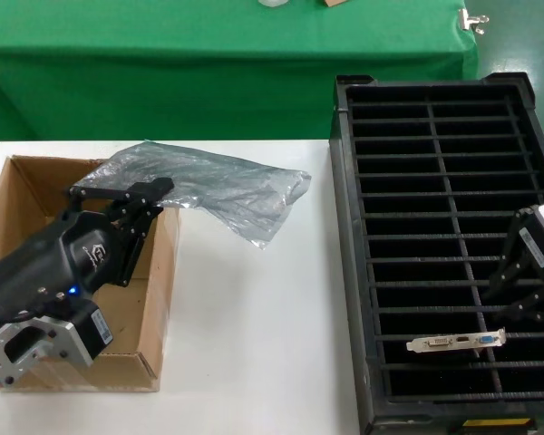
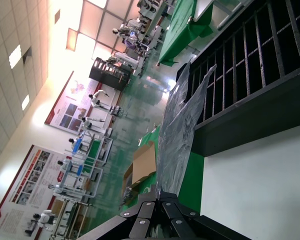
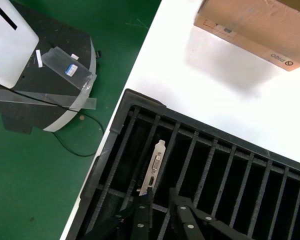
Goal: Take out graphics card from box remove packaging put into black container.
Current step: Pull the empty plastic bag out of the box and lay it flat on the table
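Packaging hangs from your left gripper, whose fingers are pinched shut on one edge of the crinkled grey bag above the right wall of the box. The bag trails out over the white worktop toward the black container, limp and apparently empty. Holding it by one edge lets it hang clear, which I judge suits dropping it aside or back in the box. The box itself sits at the worktop's left, near its back edge, open side up, with your left arm leaning across it.

The graphics card already stands on edge in a slot near the front of the black container, in its left column, silver bracket with ports facing up. Your right gripper hovers just beside the card at the container's right side. In the right wrist view the fingers look spread, with the card's bracket free beyond them, so I judge it has let go. Upright in a slot, the card is held by the ribs.

Readable writing is scarce: the box's outer wall carries a small printed mark that I cannot read for sure, and the left gripper's housing bears a faint logo, illegible.
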Available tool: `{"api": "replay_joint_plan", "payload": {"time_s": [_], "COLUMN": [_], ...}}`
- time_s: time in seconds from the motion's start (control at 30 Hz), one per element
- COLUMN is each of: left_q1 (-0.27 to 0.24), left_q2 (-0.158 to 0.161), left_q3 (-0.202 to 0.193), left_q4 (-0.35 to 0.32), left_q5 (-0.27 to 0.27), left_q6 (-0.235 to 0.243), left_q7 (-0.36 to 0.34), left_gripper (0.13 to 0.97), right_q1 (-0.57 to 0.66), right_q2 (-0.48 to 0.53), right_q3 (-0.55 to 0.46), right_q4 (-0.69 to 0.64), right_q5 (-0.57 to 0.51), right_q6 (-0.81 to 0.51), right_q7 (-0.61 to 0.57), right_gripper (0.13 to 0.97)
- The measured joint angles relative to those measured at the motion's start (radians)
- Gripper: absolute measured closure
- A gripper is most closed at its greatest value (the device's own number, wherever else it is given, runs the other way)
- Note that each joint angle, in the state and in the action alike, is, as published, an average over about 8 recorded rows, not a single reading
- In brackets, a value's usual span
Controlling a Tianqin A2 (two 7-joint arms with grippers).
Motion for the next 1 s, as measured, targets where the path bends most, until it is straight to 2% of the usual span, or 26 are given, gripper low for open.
{"api": "replay_joint_plan", "payload": {"time_s": [0.07,0.13,0.23,0.33,0.5,0.6,0.7,0.77,0.83,1.0], "left_q1": [0.000,-0.002,-0.011,-0.031,-0.079,-0.104,-0.120,-0.126,-0.129,-0.130], "left_q2": [0.003,0.021,0.083,0.191,0.414,0.541,0.639,0.680,0.705,0.734], "left_q3": [-0.002,-0.012,-0.045,-0.096,-0.167,-0.186,-0.185,-0.174,-0.160,-0.135], "left_q4": [-0.001,-0.005,-0.015,-0.029,-0.061,-0.085,-0.104,-0.109,-0.107,-0.068], "left_q5": [0.009,0.047,0.144,0.283,0.511,0.647,0.763,0.823,0.870,0.955], "left_q6": [0.002,0.017,0.071,0.173,0.388,0.510,0.604,0.644,0.671,0.702], "left_q7": [-0.009,-0.046,-0.142,-0.278,-0.504,-0.643,-0.780,-0.867,-0.956,-1.178], "left_gripper": [0.958,0.958,0.958,0.958,0.958,0.958,0.958,0.958,0.958,0.958], "right_q1": [0.000,-0.001,-0.001,-0.002,-0.002,-0.002,-0.002,-0.002,-0.002,-0.002], "right_q2": [0.000,0.000,0.000,0.000,0.000,0.000,0.000,0.000,0.000,0.000], "right_q3": [0.000,0.001,0.001,0.002,0.002,0.002,0.002,0.002,0.002,0.002], "right_q4": [0.000,0.000,0.000,0.000,0.000,0.000,0.000,0.000,0.000,0.000], "right_q5": [0.000,0.000,-0.001,-0.001,-0.001,-0.001,-0.001,-0.001,-0.001,-0.001], "right_q6": [0.000,0.001,0.001,0.001,0.001,0.001,0.001,0.001,0.001,0.001], "right_q7": [0.000,0.000,0.000,0.000,0.000,0.000,0.000,0.000,0.000,0.000], "right_gripper": [0.923,0.901,0.869,0.839,0.743,0.705,0.625,0.571,0.518,0.421]}}
